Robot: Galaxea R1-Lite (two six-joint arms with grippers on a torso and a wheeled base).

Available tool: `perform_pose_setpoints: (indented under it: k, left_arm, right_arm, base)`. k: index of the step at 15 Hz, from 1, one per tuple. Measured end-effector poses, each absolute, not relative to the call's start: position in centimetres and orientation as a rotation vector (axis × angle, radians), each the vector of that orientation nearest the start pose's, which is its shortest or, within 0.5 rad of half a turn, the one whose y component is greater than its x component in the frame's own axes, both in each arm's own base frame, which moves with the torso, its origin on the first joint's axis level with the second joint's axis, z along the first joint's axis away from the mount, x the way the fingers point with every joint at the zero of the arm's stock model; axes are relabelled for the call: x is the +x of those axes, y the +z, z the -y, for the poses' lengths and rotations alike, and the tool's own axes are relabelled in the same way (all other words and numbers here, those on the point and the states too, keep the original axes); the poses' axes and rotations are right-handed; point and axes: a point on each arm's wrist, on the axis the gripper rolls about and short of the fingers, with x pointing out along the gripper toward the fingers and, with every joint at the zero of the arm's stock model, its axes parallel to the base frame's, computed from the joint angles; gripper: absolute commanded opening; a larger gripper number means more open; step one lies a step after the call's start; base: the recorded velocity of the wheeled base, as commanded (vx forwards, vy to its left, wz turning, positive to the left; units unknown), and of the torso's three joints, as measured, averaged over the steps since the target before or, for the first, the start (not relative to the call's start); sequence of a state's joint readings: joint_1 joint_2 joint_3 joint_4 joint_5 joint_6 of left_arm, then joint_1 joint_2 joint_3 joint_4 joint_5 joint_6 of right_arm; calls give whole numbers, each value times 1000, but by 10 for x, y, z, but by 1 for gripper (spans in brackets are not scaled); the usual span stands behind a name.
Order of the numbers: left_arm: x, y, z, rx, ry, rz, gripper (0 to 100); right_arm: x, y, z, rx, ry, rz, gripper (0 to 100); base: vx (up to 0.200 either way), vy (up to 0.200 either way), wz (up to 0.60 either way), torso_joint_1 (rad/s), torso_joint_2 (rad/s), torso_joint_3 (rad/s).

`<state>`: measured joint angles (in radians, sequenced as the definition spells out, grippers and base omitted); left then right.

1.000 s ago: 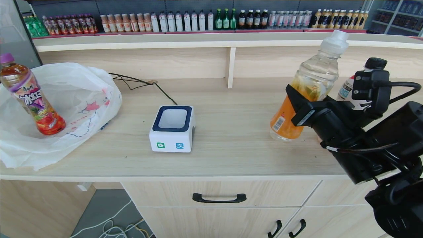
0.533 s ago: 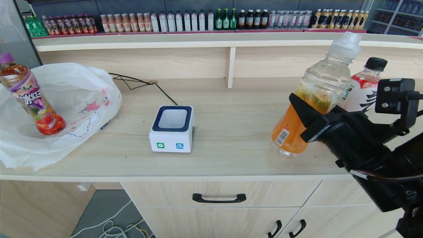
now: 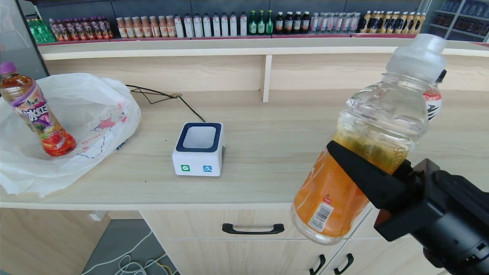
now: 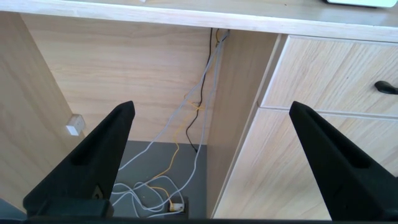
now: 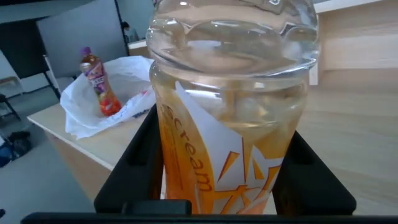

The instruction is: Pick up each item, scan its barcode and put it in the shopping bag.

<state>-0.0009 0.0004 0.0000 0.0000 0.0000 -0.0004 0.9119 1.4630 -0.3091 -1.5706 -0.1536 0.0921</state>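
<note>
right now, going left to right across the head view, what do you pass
shopping bag holding the purple-capped tea bottle → white barcode scanner → orange drink bottle

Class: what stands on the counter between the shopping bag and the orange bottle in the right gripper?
In the head view, the white scanner stands between the shopping bag and the orange bottle held by the right gripper; otherwise bare counter.
</note>
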Motion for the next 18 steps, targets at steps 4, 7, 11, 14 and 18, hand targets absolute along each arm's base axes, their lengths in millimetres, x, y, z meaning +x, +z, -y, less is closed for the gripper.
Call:
perform_pose_setpoints:
  k: [4,7,11,14,18]
  left_arm:
    - [-23,75,0,0,0,0,100]
    - [-23,75,0,0,-1,0,100]
    - [-23,75,0,0,-1,0,100]
    - [-23,75,0,0,0,-1,100]
    - [-23,75,0,-1,0,0,100]
  right_arm:
    - [116,209,-162,360,1015,292,0]
    - [116,217,-166,486,1134,246,0]
    - [121,229,-171,605,1162,226,0]
    - [126,227,-175,611,1137,216,0]
    - [137,240,-188,643,1111,270,0]
  base:
    - [0,0,0,0,0,0]
    - [0,0,0,0,0,0]
    - [0,0,0,0,0,0]
    - [0,0,0,0,0,0]
    - [0,0,0,0,0,0]
